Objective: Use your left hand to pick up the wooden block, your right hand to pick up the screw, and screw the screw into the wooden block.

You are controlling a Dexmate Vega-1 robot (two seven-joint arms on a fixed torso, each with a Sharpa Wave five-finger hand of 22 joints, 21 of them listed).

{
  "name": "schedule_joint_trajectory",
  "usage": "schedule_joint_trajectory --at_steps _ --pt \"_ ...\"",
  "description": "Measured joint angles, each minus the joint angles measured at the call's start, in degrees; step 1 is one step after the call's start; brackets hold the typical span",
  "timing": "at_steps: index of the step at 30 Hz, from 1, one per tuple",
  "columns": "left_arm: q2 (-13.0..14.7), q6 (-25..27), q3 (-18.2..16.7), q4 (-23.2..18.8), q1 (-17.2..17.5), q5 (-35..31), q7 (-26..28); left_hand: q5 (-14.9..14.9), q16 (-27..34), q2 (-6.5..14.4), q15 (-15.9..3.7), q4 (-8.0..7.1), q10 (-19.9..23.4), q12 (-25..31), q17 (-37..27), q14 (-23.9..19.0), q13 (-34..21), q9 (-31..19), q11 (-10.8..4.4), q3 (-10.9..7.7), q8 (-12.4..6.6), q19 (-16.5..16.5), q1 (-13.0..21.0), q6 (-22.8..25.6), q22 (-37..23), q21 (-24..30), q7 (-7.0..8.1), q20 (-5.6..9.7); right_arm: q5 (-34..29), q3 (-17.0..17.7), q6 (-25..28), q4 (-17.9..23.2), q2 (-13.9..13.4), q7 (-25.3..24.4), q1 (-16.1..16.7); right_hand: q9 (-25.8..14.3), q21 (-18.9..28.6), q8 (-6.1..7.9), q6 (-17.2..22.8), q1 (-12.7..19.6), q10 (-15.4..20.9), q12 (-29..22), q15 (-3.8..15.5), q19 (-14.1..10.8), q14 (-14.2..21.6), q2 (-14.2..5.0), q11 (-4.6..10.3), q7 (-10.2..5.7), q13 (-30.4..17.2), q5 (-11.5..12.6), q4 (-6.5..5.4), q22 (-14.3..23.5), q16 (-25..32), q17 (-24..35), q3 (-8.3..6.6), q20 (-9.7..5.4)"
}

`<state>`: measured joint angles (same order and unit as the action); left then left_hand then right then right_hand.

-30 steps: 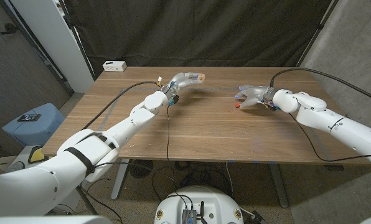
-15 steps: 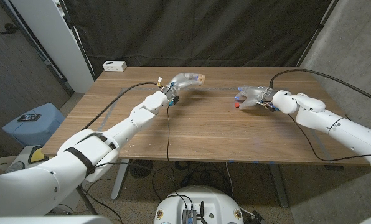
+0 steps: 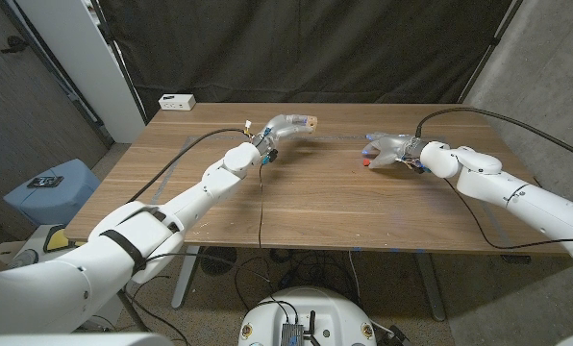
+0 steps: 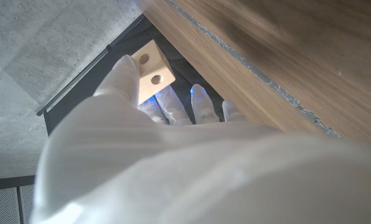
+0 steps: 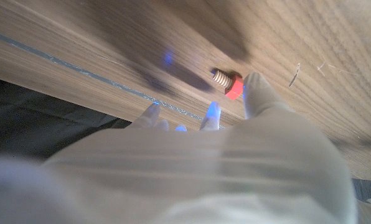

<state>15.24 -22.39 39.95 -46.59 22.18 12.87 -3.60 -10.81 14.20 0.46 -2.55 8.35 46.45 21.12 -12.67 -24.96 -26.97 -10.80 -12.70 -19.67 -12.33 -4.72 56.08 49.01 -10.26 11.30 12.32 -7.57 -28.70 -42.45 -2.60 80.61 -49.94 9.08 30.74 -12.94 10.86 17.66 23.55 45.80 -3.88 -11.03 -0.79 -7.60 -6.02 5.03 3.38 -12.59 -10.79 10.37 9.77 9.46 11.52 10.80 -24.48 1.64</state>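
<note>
From the head view, the left hand (image 3: 285, 126) is raised over the far-left part of the wooden surface (image 3: 306, 192), holding the wooden block (image 3: 310, 121) at its fingertips; the block's end points right, toward the middle of the surface, though it is too small here to read its faces or holes. The right hand (image 3: 387, 150) sits low at the far-right part of the surface, fingers reaching left, with the screw (image 3: 365, 163) showing as a small red spot just at its fingertips; whether the fingers grip it or merely touch it cannot be told from here. A white box (image 3: 177, 101) lies at the far-left corner, well apart from both hands. In the left wrist view, the block (image 4: 151, 77) is clearer: a pale wedge-like piece with two round holes on the face turned toward the camera, pinched between the thumb and the fingers (image 4: 201, 104), its left edge hidden behind the thumb. In the right wrist view, the screw (image 5: 229, 83) lies on its side on the surface, red head toward the right hand's (image 5: 198, 155) thumb and threaded shank pointing away from it; the thumb tip touches the head, the other fingertips stand apart, and the hand is spread, not closed on the screw.
</note>
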Motion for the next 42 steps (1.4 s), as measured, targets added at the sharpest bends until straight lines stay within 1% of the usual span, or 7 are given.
schedule_joint_trajectory --at_steps 3,5,11,15,21,32,42 --pt "0.0 0.03 0.0 -0.09 0.06 0.05 0.03 0.01 0.0 0.16 0.0 0.06 0.0 -0.11 0.1 0.0 0.0 -0.01 0.0 0.06 0.0 0.0 0.16 0.0 0.0 0.0 0.0 0.0 0.02 -0.08 -0.15 -0.3 0.12 -0.1 0.0 0.0 0.0 0.43 0.63 0.29 0.0 0.0 0.08 0.0 0.08 -0.3 0.0 0.18 0.0 0.0 -0.21 0.0 0.0 0.01 -0.21 0.0" --pt "-0.01 0.05 -0.01 -0.13 0.09 0.08 0.02 0.01 0.0 0.17 0.0 0.07 0.06 -0.18 0.17 0.0 0.0 -0.02 -0.06 0.07 0.0 0.0 0.16 -0.01 0.0 0.0 0.0 0.0 0.03 -0.13 -0.33 -0.48 0.23 -0.31 0.0 -0.17 0.0 0.44 0.88 0.29 0.0 0.0 0.08 -0.21 0.08 -0.3 0.0 0.06 0.0 0.0 -0.04 0.0 0.0 0.01 -0.38 -0.22" --pt "-0.04 0.14 -0.03 -0.21 0.19 0.21 0.03 0.04 0.0 0.18 0.0 -0.05 0.21 -0.32 0.17 0.0 0.0 -0.01 -0.21 0.34 0.01 0.0 0.14 -0.02 0.0 0.0 0.01 0.0 0.04 -0.33 -0.79 -1.03 0.52 -0.96 -0.04 -0.49 0.0 1.64 2.98 1.14 0.0 0.0 0.25 -0.3 0.53 -0.54 0.0 0.08 0.0 0.0 0.03 0.0 0.0 0.01 -0.45 -0.3" --pt "-0.04 0.27 -0.04 -0.3 0.23 0.25 0.02 0.04 0.0 0.26 0.0 -0.08 0.21 -0.49 0.17 0.0 0.0 -0.01 -0.21 0.38 0.03 0.0 0.05 0.18 0.0 0.0 0.08 0.0 -0.06 -0.47 -0.9 -1.25 0.66 -1.24 -0.15 -0.53 0.0 2.06 3.67 1.57 0.33 0.0 0.08 -0.53 0.7 -0.53 -0.3 0.08 0.0 0.0 0.03 0.0 0.0 0.01 -0.44 -0.53" --pt "-0.05 0.31 -0.06 -0.36 0.24 0.33 -0.14 0.05 0.0 0.34 0.0 -0.01 0.2 -0.54 0.16 0.0 0.0 0.03 -0.21 0.45 0.19 0.0 -0.03 0.47 0.0 0.0 0.19 0.0 -0.31 -0.66 -0.99 -1.68 0.9 -1.66 -0.31 -0.81 0.0 2.48 4.4 1.95 0.62 0.0 0.28 -0.81 0.91 -0.91 0.0 0.31 0.0 0.0 0.03 0.0 0.0 0.0 -0.44 -0.41" --pt "-0.2 0.31 -0.16 -0.15 0.23 0.8 -0.68 0.05 0.0 0.41 0.0 0.05 0.19 -0.74 0.16 0.0 -0.03 0.03 -0.2 0.51 -0.01 0.0 -0.1 0.45 0.01 0.0 0.19 0.0 -0.54 -0.94 -1.15 -2.36 1.22 -2.3 -0.47 -1.06 0.0 3.55 6.24 2.18 0.92 0.0 0.49 -1.22 1.11 -0.67 0.31 0.1 0.0 0.0 -0.21 0.3 0.45 0.0 -0.67 -0.41" --pt "-0.48 0.31 -0.23 0.63 0.02 1.19 -1.17 0.06 0.0 0.57 0.0 0.03 0.18 -0.88 0.16 0.0 -0.06 -0.01 -0.2 0.49 0.01 0.0 -0.25 0.43 0.01 0.0 0.18 0.0 -0.84 -1.25 -1.25 -2.83 1.52 -2.79 -0.78 -1.32 0.0 4.52 7.8 2.4 1.23 0.0 0.49 -1.42 1.11 -0.9 -0.01 0.22 0.01 0.0 -0.21 0.3 0.45 0.28 -0.67 -0.62"
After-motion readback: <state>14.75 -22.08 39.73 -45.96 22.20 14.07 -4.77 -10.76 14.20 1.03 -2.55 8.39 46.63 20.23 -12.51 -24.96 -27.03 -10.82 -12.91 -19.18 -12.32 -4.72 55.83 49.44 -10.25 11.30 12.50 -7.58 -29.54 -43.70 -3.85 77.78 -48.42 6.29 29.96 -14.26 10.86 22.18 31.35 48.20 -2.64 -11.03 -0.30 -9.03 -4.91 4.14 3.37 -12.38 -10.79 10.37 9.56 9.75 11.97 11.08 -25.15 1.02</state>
